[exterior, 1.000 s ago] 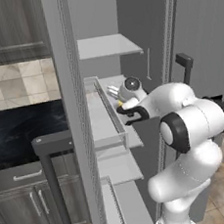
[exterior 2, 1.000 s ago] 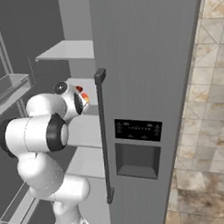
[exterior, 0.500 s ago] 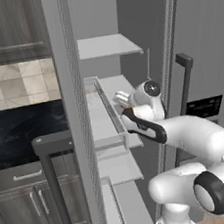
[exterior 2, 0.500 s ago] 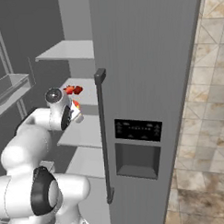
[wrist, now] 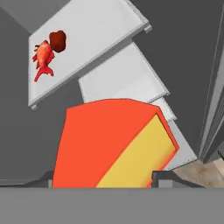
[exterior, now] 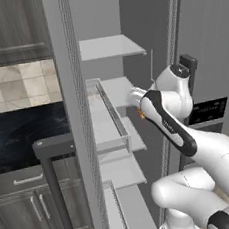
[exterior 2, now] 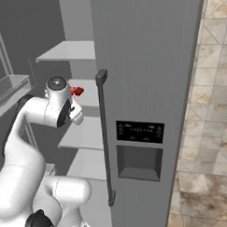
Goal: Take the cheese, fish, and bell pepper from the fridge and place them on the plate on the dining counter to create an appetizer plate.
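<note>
My gripper (wrist: 105, 178) is shut on the cheese (wrist: 114, 144), an orange-yellow wedge with a red rind that sits between the two fingertips. In the left base view the gripper (exterior: 138, 109) hangs just in front of the open fridge (exterior: 74, 116), with a bit of orange cheese (exterior: 141, 115) showing under the hand. Farther back, the slim red-orange fish (wrist: 43, 57) and the dark-red bell pepper (wrist: 57, 40) lie side by side on a pale grey shelf (wrist: 96, 30), clear of the gripper. The plate is out of view.
The shut right fridge door (exterior 2: 146, 62), with its bar handle (exterior 2: 105, 134) and black dispenser panel (exterior 2: 139, 131), stands close beside the arm. The open left door (exterior: 63, 67) carries bins (exterior: 107, 122). A black marble top (exterior: 18, 132) lies beyond it to the left.
The hand has drawn back from the shelf with the cheese in its grip. The arm's elbow has swung down and to the right. Fish and bell pepper have stayed on the shelf.
</note>
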